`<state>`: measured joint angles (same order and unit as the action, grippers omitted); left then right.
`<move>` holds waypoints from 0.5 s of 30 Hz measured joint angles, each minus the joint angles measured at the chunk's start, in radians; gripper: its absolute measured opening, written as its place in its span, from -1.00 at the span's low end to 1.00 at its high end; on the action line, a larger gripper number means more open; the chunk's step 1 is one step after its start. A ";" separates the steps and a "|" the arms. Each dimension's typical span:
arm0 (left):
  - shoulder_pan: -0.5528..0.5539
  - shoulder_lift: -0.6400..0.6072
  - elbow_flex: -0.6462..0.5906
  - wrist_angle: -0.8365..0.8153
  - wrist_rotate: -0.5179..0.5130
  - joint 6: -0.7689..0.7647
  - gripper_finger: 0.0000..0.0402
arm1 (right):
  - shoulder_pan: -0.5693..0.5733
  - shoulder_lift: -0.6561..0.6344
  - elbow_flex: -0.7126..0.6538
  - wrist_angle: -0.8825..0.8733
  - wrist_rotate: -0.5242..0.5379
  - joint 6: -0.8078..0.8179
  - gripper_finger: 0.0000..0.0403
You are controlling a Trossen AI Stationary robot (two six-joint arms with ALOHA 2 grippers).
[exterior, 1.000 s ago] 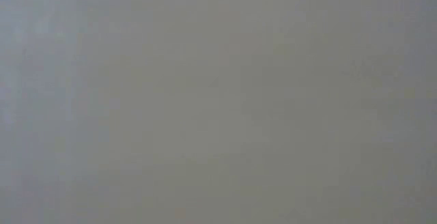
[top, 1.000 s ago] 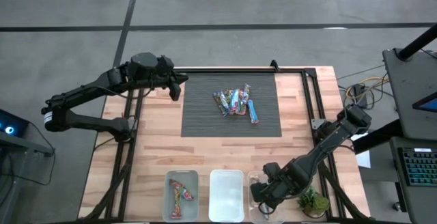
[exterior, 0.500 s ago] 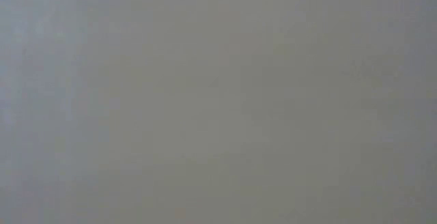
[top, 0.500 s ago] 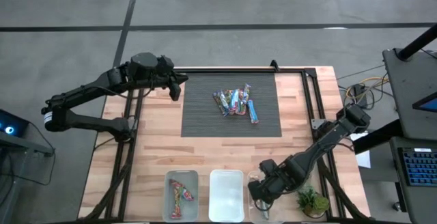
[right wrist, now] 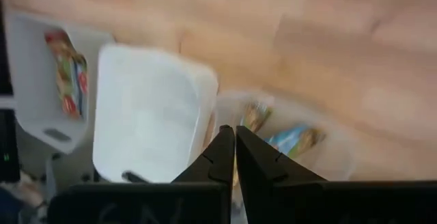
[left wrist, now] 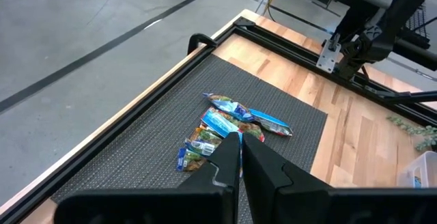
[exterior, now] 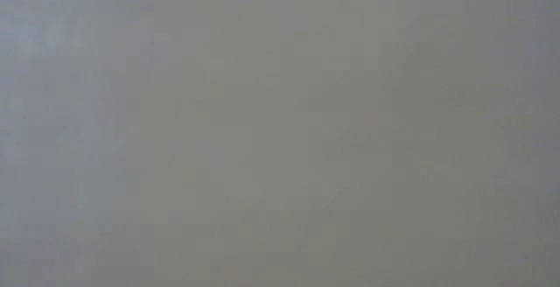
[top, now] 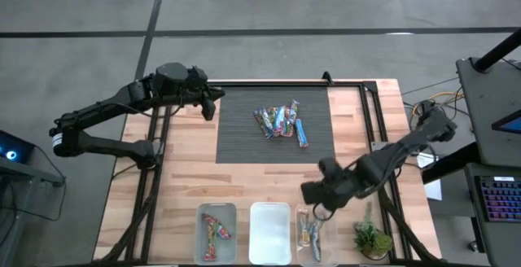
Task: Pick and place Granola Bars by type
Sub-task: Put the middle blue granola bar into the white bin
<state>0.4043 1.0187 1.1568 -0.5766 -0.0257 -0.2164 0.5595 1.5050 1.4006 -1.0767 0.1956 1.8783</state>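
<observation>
The right gripper (top: 313,192) is hanging over the bare wood just beyond the row of bins at the near edge of the table, its fingers (right wrist: 220,157) pressed narrowly together with nothing showing between them. The arm is streaking in the high view, so the gripper's outline there is hard to make out. Below it, the right bin (top: 310,234) is holding a couple of Granola Bars (top: 308,231), one bluish, one orange; in the right wrist view they are smeared and the wrappers cannot be read. The middle bin (top: 269,232) is sitting beside it, pale inside, and the left bin (top: 216,231) is holding red and yellow bars (top: 215,230). A small green plant (top: 372,239) is standing at the table's near right corner, partly crossed by the frame rail.

The main pile of bars (top: 282,121) is lying on the dark mat (top: 244,137) in the middle of the far half of the table; the bars are overlapping, so the count is unclear.

The left gripper (top: 213,104) is waiting over the mat's far left corner, well apart from the pile, its fingers (left wrist: 268,171) closed to a thin slit and holding nothing.

The low view is showing only a flat grey blur.
</observation>
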 joint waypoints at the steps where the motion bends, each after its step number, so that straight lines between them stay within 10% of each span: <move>1: 0.000 0.000 0.000 0.000 0.000 0.000 -1.00 | -0.009 -0.019 0.000 -0.017 0.021 -0.021 -0.96; 15: 0.000 0.000 0.000 0.000 0.006 0.013 -1.00 | -0.232 -0.230 0.000 -0.049 0.279 -0.484 -0.96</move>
<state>0.4043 1.0187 1.1568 -0.5763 -0.0195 -0.2031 0.3275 1.2753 1.4006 -1.1255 0.4742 1.3947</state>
